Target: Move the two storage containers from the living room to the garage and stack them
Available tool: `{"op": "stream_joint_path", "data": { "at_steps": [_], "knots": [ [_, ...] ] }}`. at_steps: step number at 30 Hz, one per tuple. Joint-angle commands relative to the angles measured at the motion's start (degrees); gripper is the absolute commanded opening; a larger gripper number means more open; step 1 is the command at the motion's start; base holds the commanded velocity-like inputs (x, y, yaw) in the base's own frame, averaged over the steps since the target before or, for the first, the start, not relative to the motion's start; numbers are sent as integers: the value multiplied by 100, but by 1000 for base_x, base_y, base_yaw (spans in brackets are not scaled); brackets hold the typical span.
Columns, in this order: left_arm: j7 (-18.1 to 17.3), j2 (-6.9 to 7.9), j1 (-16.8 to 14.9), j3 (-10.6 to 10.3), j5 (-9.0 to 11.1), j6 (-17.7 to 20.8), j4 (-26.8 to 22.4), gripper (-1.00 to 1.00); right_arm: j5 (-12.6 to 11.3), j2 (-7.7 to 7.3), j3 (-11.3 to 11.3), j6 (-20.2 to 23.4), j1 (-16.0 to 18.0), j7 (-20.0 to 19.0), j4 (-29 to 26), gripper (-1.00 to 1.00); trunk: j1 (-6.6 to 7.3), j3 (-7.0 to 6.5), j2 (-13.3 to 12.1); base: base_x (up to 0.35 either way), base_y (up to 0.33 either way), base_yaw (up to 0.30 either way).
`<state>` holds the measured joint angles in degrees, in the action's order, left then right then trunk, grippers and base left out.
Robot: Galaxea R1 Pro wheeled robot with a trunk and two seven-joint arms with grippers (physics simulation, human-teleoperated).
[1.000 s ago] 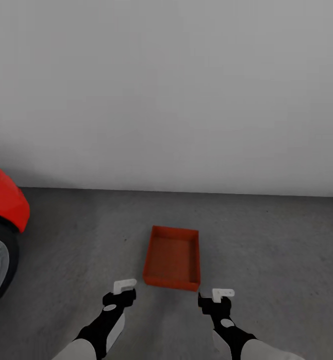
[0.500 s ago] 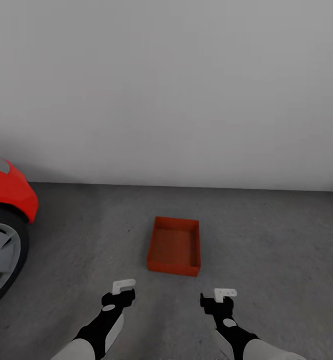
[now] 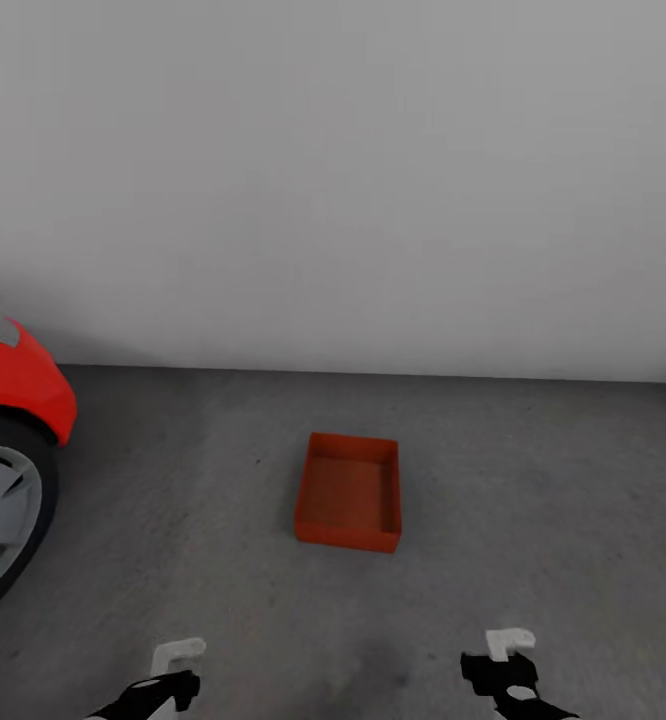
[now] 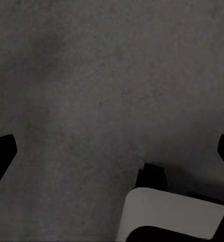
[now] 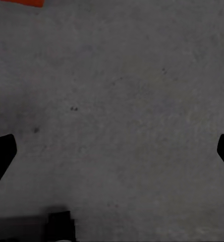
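— Down at the bottom edge of our head view, our left gripper (image 3: 178, 655) and right gripper (image 3: 503, 645) have dropped back and spread wider than half a second ago. Both hold nothing, with fingers (image 4: 2, 154) wide apart over bare floor (image 3: 533, 480).

— And the container (image 3: 349, 491)?

— It sits alone on the dark concrete, upright and open, well ahead of both grippers and midway between them. The red car (image 3: 13, 385) stands off to its left, the wall (image 3: 353, 180) behind.

— So the first one is placed?

— We judge so. Pulling the arms in suggests we're finished here; the second container has yet to be fetched and stacked on this one.
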<state>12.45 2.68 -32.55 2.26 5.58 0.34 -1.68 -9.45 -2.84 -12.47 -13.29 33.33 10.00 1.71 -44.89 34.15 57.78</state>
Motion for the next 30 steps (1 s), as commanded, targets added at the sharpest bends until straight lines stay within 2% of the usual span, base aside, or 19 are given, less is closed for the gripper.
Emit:
{"op": "stream_joint_path", "data": {
  "at_steps": [1,3,6,7,8,9,10,12,15,17,21,30],
  "knots": [
    [-10,61,0,17,168,-6,81,100,-49,-1,-63,8,-317,-15,19,100,0,3,3,0,0,0],
    [-25,107,82,20,256,-22,142,100,-48,10,-69,46,-801,-81,21,100,0,3,3,0,0,0],
    [-149,90,631,24,292,-32,166,100,-49,77,-78,192,-1377,-386,23,100,0,3,3,0,0,0],
    [-287,87,903,27,317,-33,167,100,-54,103,-79,387,-1638,-571,24,100,0,3,3,0,0,0],
    [-346,93,1027,31,347,-33,167,100,-55,108,-80,435,-1767,-650,23,100,0,3,3,0,0,0],
    [-410,102,1224,35,494,-28,167,100,-86,119,-66,460,-2024,-737,23,100,0,3,3,0,0,0],
    [-418,104,1266,36,550,-28,168,100,-92,120,-61,451,-2084,-749,22,100,0,3,3,0,0,0],
    [-444,102,1446,36,887,-74,168,100,-109,127,-50,356,-2321,-782,22,100,0,3,3,0,0,0],
    [-449,92,1516,30,1080,-336,166,100,-115,134,-43,304,-2420,-793,22,100,0,0,3,0,0,0],
    [-449,91,1532,25,1133,-519,164,100,-117,152,-42,285,-2445,-795,22,100,0,-10,3,0,0,0],
    [-448,85,1547,23,1144,-723,144,100,-118,167,-40,271,-2467,-797,22,100,0,-41,3,0,0,0],
    [-447,87,1549,21,1152,-765,135,100,-87,202,-45,271,-2472,-798,22,100,0,-123,3,0,0,0]
  ]
}}
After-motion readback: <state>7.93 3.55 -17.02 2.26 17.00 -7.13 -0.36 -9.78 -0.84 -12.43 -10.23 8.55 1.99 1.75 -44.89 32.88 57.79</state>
